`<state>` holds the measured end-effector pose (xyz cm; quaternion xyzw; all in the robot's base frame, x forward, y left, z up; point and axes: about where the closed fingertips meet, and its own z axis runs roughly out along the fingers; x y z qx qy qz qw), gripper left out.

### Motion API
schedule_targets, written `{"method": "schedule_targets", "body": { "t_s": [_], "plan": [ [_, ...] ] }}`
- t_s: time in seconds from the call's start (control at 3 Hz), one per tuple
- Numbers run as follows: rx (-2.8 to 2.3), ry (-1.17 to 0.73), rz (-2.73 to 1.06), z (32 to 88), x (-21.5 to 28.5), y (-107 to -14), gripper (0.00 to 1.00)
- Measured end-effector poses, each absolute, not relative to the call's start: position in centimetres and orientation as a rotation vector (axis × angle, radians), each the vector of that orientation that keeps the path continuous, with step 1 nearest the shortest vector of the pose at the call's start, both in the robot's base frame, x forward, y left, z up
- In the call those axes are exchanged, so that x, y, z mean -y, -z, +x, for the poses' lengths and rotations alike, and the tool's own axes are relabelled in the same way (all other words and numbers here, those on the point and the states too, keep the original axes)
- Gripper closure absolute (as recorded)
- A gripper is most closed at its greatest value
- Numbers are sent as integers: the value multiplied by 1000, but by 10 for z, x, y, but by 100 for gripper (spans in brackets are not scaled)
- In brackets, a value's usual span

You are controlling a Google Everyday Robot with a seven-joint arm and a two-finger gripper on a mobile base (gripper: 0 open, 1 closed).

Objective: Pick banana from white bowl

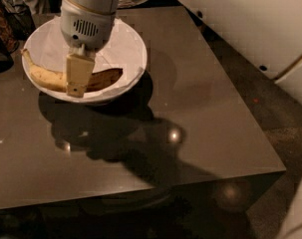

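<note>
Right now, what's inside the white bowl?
Crinkled white paper; the banana hangs in the gripper above the white bowl. The gripper is above the bowl over the banana's middle, covering that stretch; both ends show.

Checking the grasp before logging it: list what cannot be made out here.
Camera view:
- The banana: its middle is hidden behind the pincer, which is above the bowl.
- How the pincer grips the banana: its own body blocks this.
- The table: its left side is cut off by the frame edge.
</note>
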<state>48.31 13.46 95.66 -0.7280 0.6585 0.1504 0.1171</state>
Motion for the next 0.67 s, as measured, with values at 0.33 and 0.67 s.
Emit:
{"method": "schedule_targets", "body": {
  "t_s": [0.33,0.67],
  "plan": [
    [-1951,-420,-2076,453,-128,-961,100],
    [-1952,-413,-2077,449,-127,-960,100]
  ]
}}
